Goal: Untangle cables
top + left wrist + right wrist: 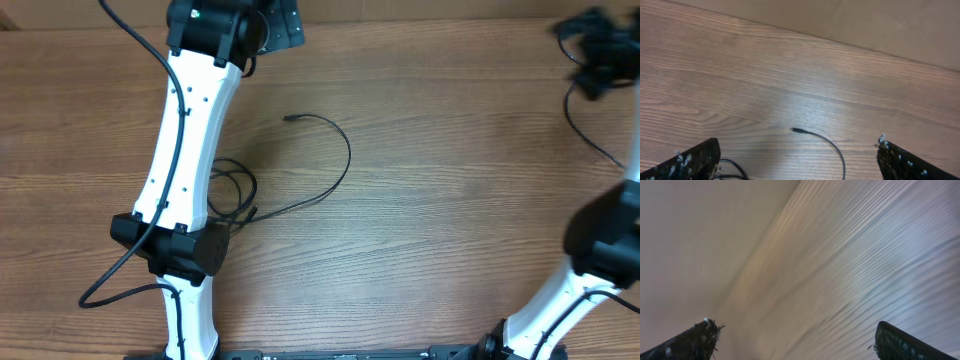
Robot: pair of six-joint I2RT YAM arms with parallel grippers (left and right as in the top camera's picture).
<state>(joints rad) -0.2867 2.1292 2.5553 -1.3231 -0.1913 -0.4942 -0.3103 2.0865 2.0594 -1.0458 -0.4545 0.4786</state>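
A thin black cable (347,155) lies on the wooden table, its small plug (290,118) at the free end. It arcs right and runs back to loose loops (232,188), which are partly hidden under my left arm. In the left wrist view the plug (796,130) and cord (838,151) lie ahead between my fingers, and the loops (733,168) sit by the left finger. My left gripper (281,27) (797,165) is raised above the table, open and empty. My right gripper (596,50) (797,340) is raised at the far right, open and empty, near another thin black cable.
A tan wall runs along the table's far edge (855,25). A thick black arm wire (120,262) hangs beside my left arm and loops out to its left. The right wrist view is blurred and shows only bare wood (865,255) and the tan wall.
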